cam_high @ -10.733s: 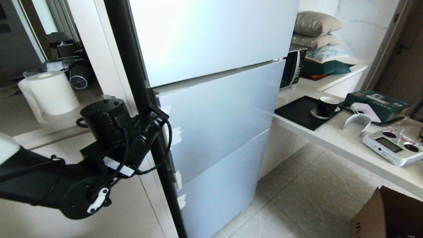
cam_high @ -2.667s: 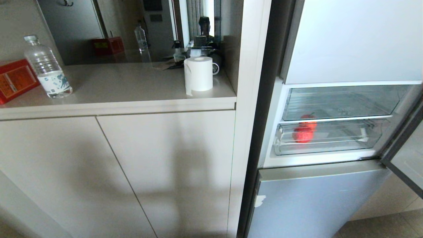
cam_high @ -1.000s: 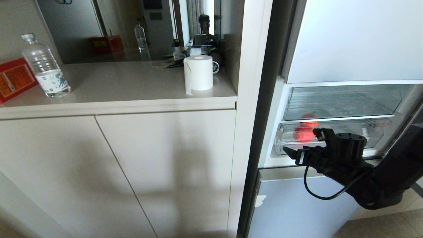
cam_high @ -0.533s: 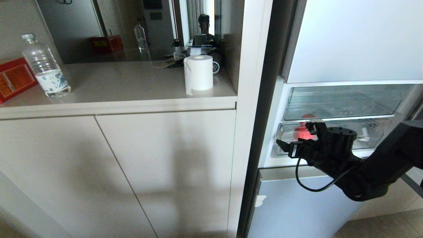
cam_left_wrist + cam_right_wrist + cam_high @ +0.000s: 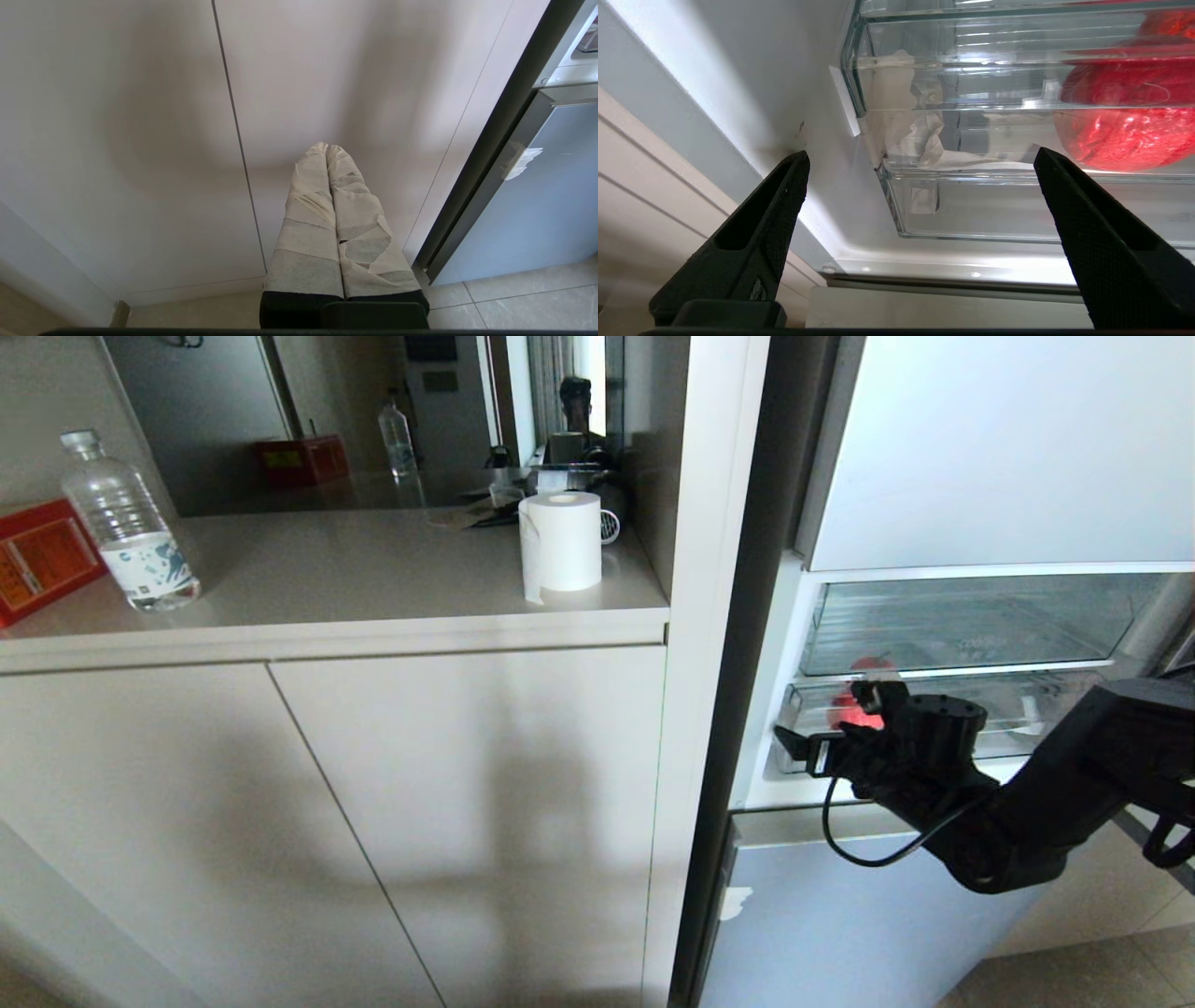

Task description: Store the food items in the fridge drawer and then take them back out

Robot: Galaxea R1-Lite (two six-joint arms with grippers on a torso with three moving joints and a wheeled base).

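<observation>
My right gripper (image 5: 831,719) sits at the lower right of the head view, fingers spread wide with nothing between them, pointing into the open fridge at the front left corner of the fridge drawer (image 5: 934,733). That drawer is the lower of 2 clear ones and runs left to right across the picture, its long front lip facing me. In the right wrist view the 2 black fingertips (image 5: 784,186) frame the drawer's corner, where a whitish tape patch (image 5: 906,126) shows; the gripper is close to the lip but I judge it not yet touching. The red fruit (image 5: 1125,121) lies inside the drawer, behind the clear front, at the far right of that view. My left gripper (image 5: 327,154) hangs with fingers pressed together before the cabinet door (image 5: 117,116), far from the drawer, so the right arm is the nearer one
</observation>
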